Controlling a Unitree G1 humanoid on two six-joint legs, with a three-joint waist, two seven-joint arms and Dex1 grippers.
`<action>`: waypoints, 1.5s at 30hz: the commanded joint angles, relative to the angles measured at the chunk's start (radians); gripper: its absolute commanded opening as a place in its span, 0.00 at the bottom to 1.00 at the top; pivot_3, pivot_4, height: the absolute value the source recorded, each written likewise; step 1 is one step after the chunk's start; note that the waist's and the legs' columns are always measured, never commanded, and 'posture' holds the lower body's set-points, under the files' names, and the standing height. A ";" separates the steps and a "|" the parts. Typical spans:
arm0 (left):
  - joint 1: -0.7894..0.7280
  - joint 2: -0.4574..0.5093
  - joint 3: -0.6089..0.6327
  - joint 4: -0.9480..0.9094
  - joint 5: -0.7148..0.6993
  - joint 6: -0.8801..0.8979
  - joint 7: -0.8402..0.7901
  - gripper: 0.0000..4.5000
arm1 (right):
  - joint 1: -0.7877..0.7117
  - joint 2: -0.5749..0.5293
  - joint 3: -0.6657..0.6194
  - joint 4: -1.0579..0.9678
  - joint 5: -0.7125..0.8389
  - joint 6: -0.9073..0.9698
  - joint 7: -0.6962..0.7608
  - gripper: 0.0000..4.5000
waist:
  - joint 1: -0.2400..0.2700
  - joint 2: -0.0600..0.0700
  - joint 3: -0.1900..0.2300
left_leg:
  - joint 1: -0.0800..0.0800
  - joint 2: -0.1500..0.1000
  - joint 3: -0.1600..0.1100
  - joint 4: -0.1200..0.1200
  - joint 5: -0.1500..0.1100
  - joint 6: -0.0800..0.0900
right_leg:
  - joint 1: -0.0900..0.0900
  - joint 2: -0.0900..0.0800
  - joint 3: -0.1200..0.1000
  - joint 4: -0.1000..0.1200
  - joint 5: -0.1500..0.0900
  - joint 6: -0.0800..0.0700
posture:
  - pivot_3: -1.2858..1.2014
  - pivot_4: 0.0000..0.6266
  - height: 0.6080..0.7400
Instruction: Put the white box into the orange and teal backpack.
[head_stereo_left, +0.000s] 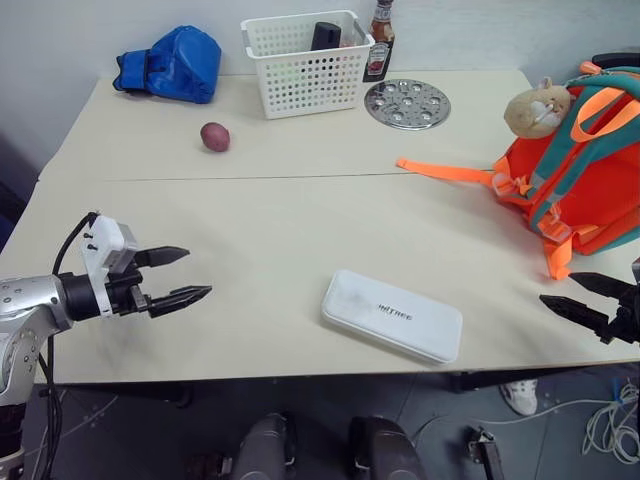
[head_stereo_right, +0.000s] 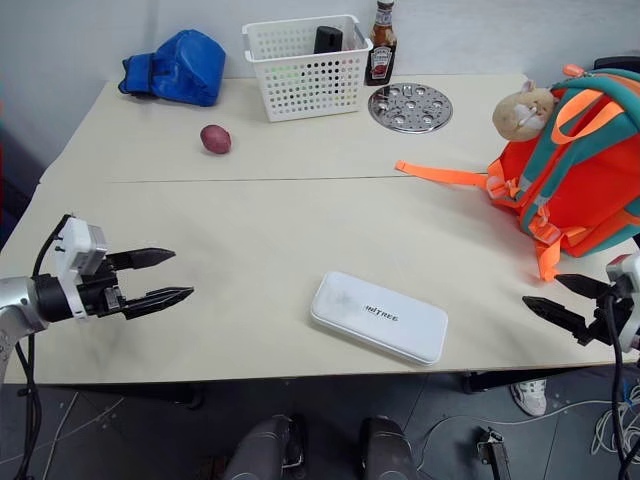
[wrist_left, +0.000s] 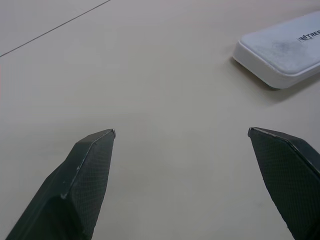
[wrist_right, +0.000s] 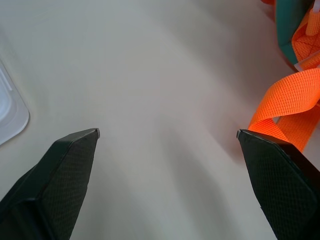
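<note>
The white box (head_stereo_left: 392, 315) lies flat near the table's front edge, dark lettering on its lid; one end of it shows in the left wrist view (wrist_left: 282, 52). The orange and teal backpack (head_stereo_left: 590, 165) stands at the right edge with a tan plush toy (head_stereo_left: 537, 108) on top and an orange strap (head_stereo_left: 447, 170) trailing left. My left gripper (head_stereo_left: 186, 276) hovers open over the front left of the table, well left of the box. My right gripper (head_stereo_left: 578, 293) hangs open at the front right, just below the backpack's straps (wrist_right: 290, 102), empty.
At the back stand a white perforated basket (head_stereo_left: 305, 65), a sauce bottle (head_stereo_left: 379, 42) and a round metal plate with holes (head_stereo_left: 407, 103). A blue bag (head_stereo_left: 175, 64) lies at the back left, a reddish potato (head_stereo_left: 215, 136) in front of it. A seam crosses the table (head_stereo_left: 250, 180).
</note>
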 joint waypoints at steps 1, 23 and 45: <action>0.004 0.014 -0.001 -0.019 0.014 -0.035 -0.013 1.00 | -0.011 0.004 -0.029 -0.015 0.013 -0.008 -0.009 1.00 | 0.000 0.000 0.000 | 0.000 0.000 0.000 0.000 0.000 0.000 | 0.000 0.000 0.000 0.000 0.000 0.000 | 0.52 0.24 1.00; -0.140 -0.033 -0.260 0.025 0.085 -0.082 -0.083 0.66 | 0.021 -0.021 0.107 -0.098 -0.018 -0.022 0.149 0.64 | 0.003 0.000 0.000 | 0.000 0.000 0.001 0.001 0.001 -0.001 | 0.000 0.000 0.001 0.001 0.000 0.000 | 0.52 0.24 1.00; -0.363 -0.326 -0.659 0.180 0.362 -0.209 -0.076 0.00 | -0.168 0.080 0.441 -0.153 -0.116 -0.042 0.187 0.00 | 0.003 -0.001 0.000 | 0.002 0.000 0.003 0.007 0.003 -0.001 | 0.000 0.001 0.002 0.008 0.001 0.001 | 0.52 0.24 1.00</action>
